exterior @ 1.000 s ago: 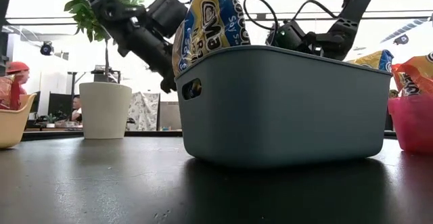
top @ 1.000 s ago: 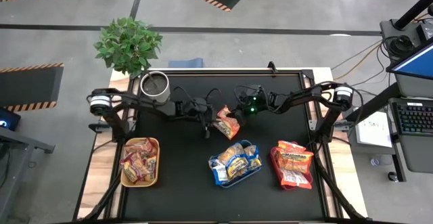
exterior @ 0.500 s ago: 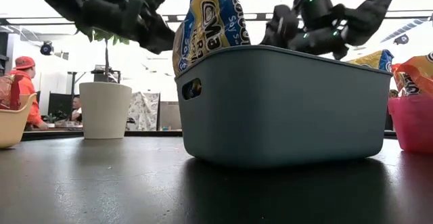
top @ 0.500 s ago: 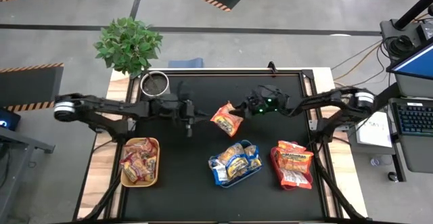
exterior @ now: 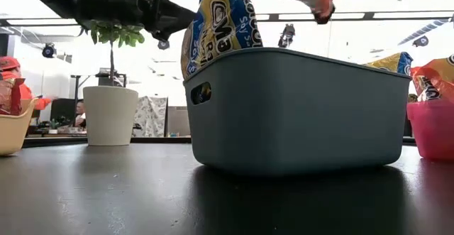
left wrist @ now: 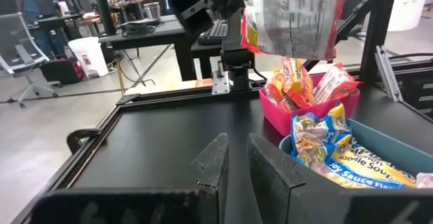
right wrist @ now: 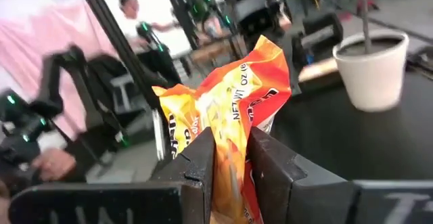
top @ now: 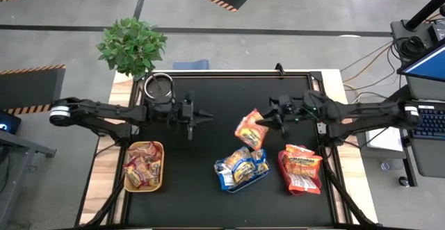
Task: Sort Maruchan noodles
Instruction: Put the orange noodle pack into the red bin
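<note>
Resting nearest on the black surface [top: 201, 188] are the yellow tray [top: 144, 166], blue tray [top: 241, 167] and red tray [top: 300, 169] of noodle packets. Above them, the right end effector [top: 263, 119] pinches an orange packet [top: 249, 128] aloft; the left end effector [top: 204, 116] hangs open, empty, near the white pot [top: 159, 87].

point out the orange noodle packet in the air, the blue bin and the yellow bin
orange noodle packet [top: 249, 129], high view, middle of the wrapper
blue bin [exterior: 298, 114], low view, bare front wall
yellow bin [top: 160, 166], high view, right rim
</note>
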Available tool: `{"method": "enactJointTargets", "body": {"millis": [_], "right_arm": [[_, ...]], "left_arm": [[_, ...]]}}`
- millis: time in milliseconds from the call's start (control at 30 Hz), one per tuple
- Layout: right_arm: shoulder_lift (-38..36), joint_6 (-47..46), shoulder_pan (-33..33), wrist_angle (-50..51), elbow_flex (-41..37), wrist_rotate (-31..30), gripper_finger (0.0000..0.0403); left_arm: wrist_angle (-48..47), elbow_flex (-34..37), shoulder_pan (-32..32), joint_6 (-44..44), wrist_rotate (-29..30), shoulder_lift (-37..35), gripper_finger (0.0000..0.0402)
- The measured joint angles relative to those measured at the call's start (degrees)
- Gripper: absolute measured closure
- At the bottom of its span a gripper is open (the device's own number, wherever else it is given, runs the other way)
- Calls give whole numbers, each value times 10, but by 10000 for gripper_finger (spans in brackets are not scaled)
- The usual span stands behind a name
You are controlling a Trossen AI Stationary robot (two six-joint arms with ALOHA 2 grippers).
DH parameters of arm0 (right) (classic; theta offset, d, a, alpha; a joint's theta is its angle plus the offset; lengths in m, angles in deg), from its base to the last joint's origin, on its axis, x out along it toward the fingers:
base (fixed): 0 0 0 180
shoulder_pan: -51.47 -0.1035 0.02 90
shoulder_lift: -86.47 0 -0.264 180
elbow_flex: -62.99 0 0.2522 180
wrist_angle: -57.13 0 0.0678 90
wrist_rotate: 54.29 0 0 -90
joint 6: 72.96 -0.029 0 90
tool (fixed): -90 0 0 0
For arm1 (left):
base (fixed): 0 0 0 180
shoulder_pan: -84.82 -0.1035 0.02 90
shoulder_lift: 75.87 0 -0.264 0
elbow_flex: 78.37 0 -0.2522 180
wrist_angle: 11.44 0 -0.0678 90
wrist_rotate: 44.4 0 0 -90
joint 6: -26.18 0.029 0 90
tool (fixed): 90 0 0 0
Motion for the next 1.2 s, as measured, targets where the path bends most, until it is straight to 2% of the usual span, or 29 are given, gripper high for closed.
{"method": "enactJointTargets", "body": {"millis": [167,367,567,733,967,1200], "right_arm": [[-32,10,-100,199,70,-82,335],[-28,-81,-218,403,140,-165,335],[16,-183,-354,521,182,-236,335],[83,-259,-449,622,235,-287,335],[192,-284,-512,772,357,-366,335],[271,-318,-519,976,450,-381,335]], "left_arm": [[0,-10,10,-12,0,14,361],[0,-14,22,-33,0,23,361],[5,-13,40,-46,0,35,361],[27,-13,56,-48,0,43,361],[42,-13,68,-51,0,55,361],[52,-13,74,-62,0,68,361]]}}
